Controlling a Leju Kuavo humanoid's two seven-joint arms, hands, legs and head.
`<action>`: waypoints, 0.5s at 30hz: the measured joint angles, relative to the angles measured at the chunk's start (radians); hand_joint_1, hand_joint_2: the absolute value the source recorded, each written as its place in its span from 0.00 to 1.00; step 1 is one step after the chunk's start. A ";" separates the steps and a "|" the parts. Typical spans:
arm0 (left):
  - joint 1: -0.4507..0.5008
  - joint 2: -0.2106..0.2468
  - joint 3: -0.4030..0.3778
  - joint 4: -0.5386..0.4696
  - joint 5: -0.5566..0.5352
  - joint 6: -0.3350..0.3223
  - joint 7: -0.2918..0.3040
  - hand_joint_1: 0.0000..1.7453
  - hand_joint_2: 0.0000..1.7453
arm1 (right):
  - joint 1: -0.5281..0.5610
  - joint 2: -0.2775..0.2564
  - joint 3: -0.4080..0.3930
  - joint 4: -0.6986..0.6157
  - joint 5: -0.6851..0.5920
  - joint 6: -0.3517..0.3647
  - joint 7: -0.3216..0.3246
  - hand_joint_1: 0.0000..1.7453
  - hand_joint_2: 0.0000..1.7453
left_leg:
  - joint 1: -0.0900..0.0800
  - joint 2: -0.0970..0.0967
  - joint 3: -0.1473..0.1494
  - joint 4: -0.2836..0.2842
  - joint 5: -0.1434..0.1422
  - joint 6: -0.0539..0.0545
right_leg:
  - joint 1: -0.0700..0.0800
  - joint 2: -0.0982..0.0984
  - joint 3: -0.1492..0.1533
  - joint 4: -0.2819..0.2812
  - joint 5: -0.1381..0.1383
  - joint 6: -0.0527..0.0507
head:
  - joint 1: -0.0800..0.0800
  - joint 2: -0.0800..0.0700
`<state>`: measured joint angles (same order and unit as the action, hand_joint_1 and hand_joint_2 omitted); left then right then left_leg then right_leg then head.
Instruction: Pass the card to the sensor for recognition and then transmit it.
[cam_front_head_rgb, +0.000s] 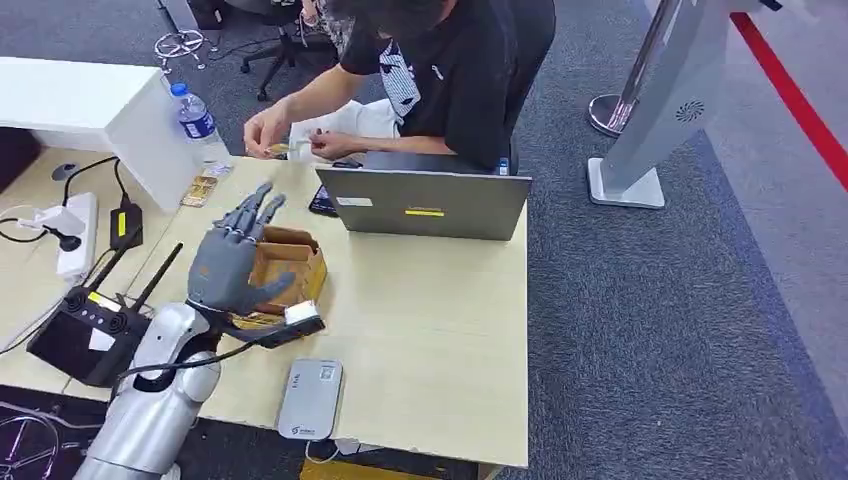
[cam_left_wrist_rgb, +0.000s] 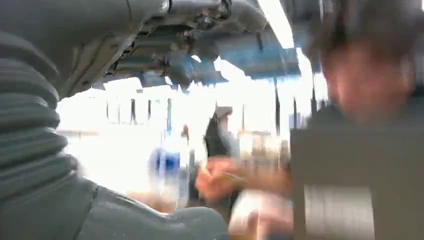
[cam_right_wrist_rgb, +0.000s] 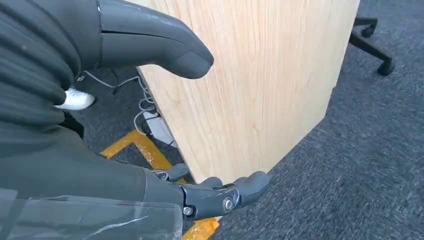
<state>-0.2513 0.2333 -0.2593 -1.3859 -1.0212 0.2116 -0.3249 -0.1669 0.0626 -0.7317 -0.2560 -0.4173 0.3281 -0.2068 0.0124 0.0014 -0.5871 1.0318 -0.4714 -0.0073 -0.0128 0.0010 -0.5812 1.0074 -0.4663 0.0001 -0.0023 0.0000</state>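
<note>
Beyond the laptop (cam_front_head_rgb: 425, 203), at the far edge of the worktop (cam_front_head_rgb: 440, 340), a small yellowish item that may be the card (cam_front_head_rgb: 283, 148) is held between the hands of a seated person (cam_front_head_rgb: 440, 70); it is too small to be identified with certainty. Nearer than the laptop and to its left, a brown cardboard box (cam_front_head_rgb: 292, 268) is seen, and the left hand (cam_front_head_rgb: 232, 262) is raised just beside it, with fingers (cam_front_head_rgb: 258, 205) spread apart and nothing held. On the near side of the laptop, close to the worktop's front edge, a grey card reader (cam_front_head_rgb: 311, 398) lies flat. A water bottle (cam_front_head_rgb: 197, 122) stands far left of the laptop. Under the worktop's edge, the right hand (cam_right_wrist_rgb: 150, 150) hangs over grey carpet (cam_right_wrist_rgb: 370, 165), its fingers (cam_right_wrist_rgb: 230, 195) loosely apart and empty.
</note>
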 joint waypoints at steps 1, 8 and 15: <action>0.009 0.017 -0.015 0.000 0.002 -0.036 -0.011 0.00 1.00 | 0.002 0.000 0.000 0.000 0.000 0.002 -0.001 0.00 1.00 | 0.000 0.001 0.000 0.000 0.000 0.000 | 0.000 0.001 0.000 0.000 0.000 0.000 | 0.000 0.000; 0.073 0.136 -0.107 -0.031 -0.005 -0.122 -0.024 0.00 1.00 | 0.013 -0.003 -0.002 0.000 -0.003 0.011 -0.006 0.00 1.00 | 0.000 0.002 0.000 0.000 0.000 0.000 | 0.000 0.002 -0.001 0.000 0.000 0.000 | 0.000 0.000; 0.159 0.219 -0.118 -0.128 0.009 -0.114 -0.015 0.00 1.00 | 0.023 -0.006 -0.010 0.000 -0.020 0.015 -0.018 0.00 1.00 | 0.000 0.002 -0.001 0.000 0.000 0.000 | 0.000 0.002 -0.001 0.000 0.000 0.000 | 0.000 0.000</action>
<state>-0.0921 0.4523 -0.3773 -1.5140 -1.0125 0.0973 -0.3399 -0.1440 0.0561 -0.7420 -0.2560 -0.4372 0.3429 -0.2250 0.0126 0.0029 -0.5883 1.0314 -0.4717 -0.0074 -0.0126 0.0027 -0.5827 1.0075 -0.4667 0.0003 -0.0019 0.0000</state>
